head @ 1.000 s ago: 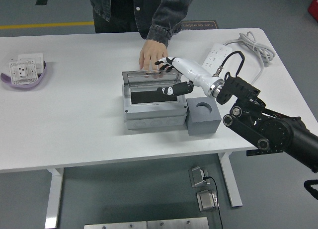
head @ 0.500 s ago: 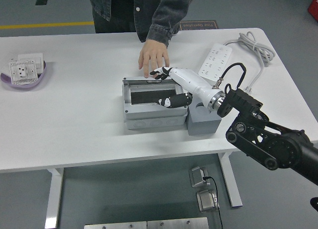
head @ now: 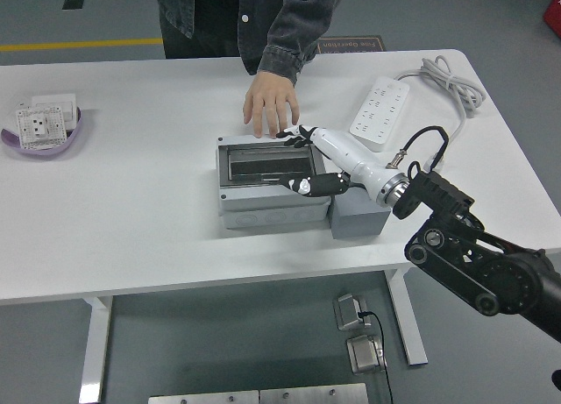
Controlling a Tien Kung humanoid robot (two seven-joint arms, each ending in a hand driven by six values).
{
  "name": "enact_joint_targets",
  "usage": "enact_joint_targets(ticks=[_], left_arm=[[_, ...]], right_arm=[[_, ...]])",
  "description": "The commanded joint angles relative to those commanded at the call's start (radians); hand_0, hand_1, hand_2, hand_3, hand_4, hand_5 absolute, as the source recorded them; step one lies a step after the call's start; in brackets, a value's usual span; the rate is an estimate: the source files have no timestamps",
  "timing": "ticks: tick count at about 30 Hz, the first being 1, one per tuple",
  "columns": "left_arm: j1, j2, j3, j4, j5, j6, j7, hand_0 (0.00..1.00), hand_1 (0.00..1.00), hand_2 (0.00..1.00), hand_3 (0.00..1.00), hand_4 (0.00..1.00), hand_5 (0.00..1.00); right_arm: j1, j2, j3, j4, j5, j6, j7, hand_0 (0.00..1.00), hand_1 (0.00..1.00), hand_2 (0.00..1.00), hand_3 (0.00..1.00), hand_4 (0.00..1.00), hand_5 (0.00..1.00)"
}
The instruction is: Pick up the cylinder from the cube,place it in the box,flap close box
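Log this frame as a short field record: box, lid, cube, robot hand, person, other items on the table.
box: grey box, table centre
lid: clear flap lowered over the box opening
cube: grey cube touching the box's right side; cylinder not visible
right robot hand: fingers open, resting on the flap's right part
left robot hand: not in view
person: a hand flat on the table behind the box
other: power strip far right; bowl of sockets far left

The robot's right hand (head: 302,159) at the frame's centre has a white shell with black fingertips, joined by a silver ring to a black jointed arm (head: 473,255) with round screw-capped joints and a looping black cable. The person (head: 250,23) at top wears a dark denim jacket with a pale button.
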Motion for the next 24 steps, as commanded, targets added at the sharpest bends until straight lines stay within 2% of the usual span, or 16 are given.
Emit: enact_joint_targets(ticks=[7, 11, 14, 20, 24], left_arm=[[0.010, 0.009, -0.009, 0.000, 0.004, 0.000, 0.009, 0.751, 0.787, 0.788, 0.906, 0.756, 0.379], [0.015, 0.010, -0.009, 0.000, 0.002, -0.001, 0.012, 0.751, 0.787, 0.789, 0.906, 0.756, 0.379], [0.017, 0.011, -0.010, 0.000, 0.002, -0.001, 0.014, 0.751, 0.787, 0.789, 0.906, 0.756, 0.379], [0.018, 0.009, -0.008, 0.000, -0.003, -0.001, 0.014, 0.752, 0.787, 0.788, 0.906, 0.755, 0.382], [0.018, 0.010, -0.007, 0.000, -0.004, -0.002, 0.014, 0.752, 0.787, 0.789, 0.907, 0.755, 0.381]], right_arm=[[-0.090, -0.039, 0.159, 0.102, -0.065, 0.019, -0.026, 0.755, 0.703, 0.749, 0.826, 0.769, 0.301], [-0.161, -0.047, 0.258, 0.152, -0.068, 0.009, -0.019, 0.752, 0.702, 0.749, 0.826, 0.769, 0.298], [-0.217, -0.035, 0.328, 0.162, -0.032, -0.011, 0.003, 0.752, 0.702, 0.749, 0.826, 0.769, 0.298], [-0.337, 0.022, 0.477, 0.151, 0.090, -0.051, 0.080, 0.754, 0.701, 0.748, 0.825, 0.769, 0.301], [-0.404, 0.051, 0.565, 0.139, 0.183, -0.061, 0.128, 0.751, 0.698, 0.743, 0.814, 0.769, 0.304]])
